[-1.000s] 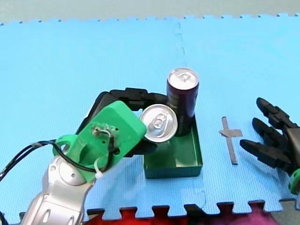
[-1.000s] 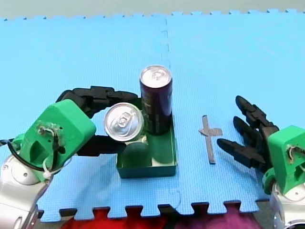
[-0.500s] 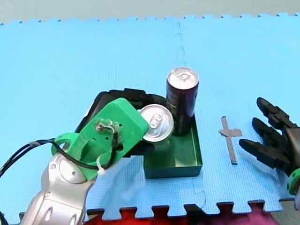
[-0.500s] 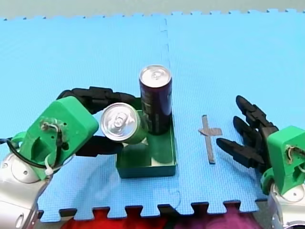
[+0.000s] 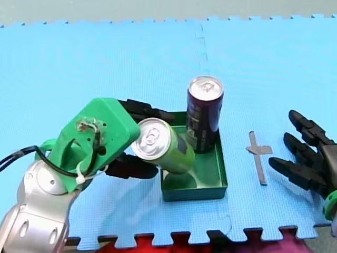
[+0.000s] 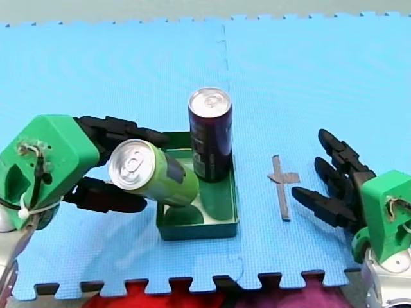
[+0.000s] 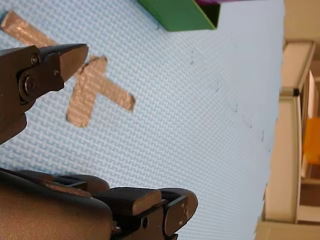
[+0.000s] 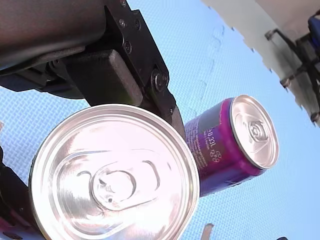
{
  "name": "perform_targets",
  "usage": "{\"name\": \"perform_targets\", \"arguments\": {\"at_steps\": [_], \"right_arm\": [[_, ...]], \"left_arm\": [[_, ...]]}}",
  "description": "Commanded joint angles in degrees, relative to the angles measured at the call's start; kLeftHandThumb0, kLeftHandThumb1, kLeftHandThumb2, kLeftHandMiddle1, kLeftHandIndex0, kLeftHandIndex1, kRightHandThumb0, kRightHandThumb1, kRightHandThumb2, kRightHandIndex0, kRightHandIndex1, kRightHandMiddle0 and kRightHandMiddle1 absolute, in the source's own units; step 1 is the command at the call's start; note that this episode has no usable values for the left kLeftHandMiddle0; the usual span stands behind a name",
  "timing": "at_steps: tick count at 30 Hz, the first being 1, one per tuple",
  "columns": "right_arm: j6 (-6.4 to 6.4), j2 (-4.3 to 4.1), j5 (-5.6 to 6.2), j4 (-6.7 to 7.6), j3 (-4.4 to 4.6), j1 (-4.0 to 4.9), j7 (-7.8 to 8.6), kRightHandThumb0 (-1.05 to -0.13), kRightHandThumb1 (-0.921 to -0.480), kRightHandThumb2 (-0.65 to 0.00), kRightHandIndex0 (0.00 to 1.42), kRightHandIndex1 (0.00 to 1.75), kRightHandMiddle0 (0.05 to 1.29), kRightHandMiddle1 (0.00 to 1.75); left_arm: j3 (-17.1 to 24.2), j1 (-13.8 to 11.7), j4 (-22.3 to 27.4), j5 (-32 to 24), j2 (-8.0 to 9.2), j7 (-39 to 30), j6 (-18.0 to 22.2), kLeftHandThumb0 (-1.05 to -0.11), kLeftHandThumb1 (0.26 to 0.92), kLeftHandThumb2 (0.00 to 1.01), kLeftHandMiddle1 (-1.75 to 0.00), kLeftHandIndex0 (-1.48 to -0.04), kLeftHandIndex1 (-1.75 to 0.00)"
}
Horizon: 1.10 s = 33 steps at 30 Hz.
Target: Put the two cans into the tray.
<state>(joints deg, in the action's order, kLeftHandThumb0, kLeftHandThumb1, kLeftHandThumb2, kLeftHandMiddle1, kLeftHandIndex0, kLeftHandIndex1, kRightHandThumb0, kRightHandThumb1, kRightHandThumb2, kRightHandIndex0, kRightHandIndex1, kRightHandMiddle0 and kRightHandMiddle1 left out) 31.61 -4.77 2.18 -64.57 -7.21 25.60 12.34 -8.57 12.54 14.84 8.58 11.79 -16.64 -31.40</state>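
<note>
My left hand (image 5: 100, 142) is clasping the green can (image 5: 163, 150), which is tilting with its base over the left side of the green tray (image 5: 221, 182) and its top leaning out towards the hand. The purple can (image 5: 205, 113) is standing upright in the tray's far end. My right hand (image 5: 305, 158) is holding nothing, out over the blue mat (image 5: 105, 63) to the right of the tape cross (image 5: 258, 155).

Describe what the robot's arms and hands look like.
Each hand has three black jointed fingers on a boxy bright green wrist block. The left hand, around the green can, shows black cables, a white tie and a silver forearm. The right hand, beside the tape cross, has the same block and forearm.
</note>
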Motion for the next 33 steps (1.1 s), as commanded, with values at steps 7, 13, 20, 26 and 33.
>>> {"name": "perform_targets", "arguments": {"at_steps": [7, 13, 20, 26, 33], "right_arm": [[-0.30, -0.19, -0.09, -1.00, 0.17, -0.32, 0.58, -0.844, -0.743, 0.000, 0.35, 0.00, 0.31, 0.00], [0.11, 0.00, -0.23, -1.57, 0.29, -0.12, 0.80, -0.849, -0.745, -0.001, 0.35, 0.00, 0.31, 0.00], [0.33, 0.13, -0.14, -1.81, 0.34, -0.04, 1.04, -0.854, -0.745, 0.000, 0.34, 0.00, 0.30, 0.00], [0.46, 0.11, -0.29, -1.75, 0.49, -0.11, 1.05, -0.859, -0.746, -0.001, 0.34, 0.00, 0.30, 0.00], [0.45, 0.16, -0.37, -1.60, 0.75, -0.24, 1.02, -0.860, -0.746, 0.000, 0.34, 0.00, 0.30, 0.00]], "left_arm": [[6.4, 2.2, -11.1, -11.1, 2.15, -8.6, 9.7, -0.415, 0.723, 0.00, 0.00, -1.31, 0.00], [6.6, 3.8, -13.2, -12.1, 3.65, -9.7, 11.5, -0.419, 0.724, 0.00, 0.00, -1.31, 0.00], [6.2, 3.4, -14.0, -11.8, 3.37, -8.9, 13.9, -0.423, 0.724, 0.00, 0.00, -1.31, 0.00], [5.9, 2.7, -14.3, -11.8, 2.84, -7.7, 15.4, -0.429, 0.723, 0.00, 0.00, -1.31, 0.00], [6.0, 2.2, -13.6, -12.0, 2.59, -6.7, 15.8, -0.435, 0.721, 0.00, 0.00, -1.31, 0.00]]}}
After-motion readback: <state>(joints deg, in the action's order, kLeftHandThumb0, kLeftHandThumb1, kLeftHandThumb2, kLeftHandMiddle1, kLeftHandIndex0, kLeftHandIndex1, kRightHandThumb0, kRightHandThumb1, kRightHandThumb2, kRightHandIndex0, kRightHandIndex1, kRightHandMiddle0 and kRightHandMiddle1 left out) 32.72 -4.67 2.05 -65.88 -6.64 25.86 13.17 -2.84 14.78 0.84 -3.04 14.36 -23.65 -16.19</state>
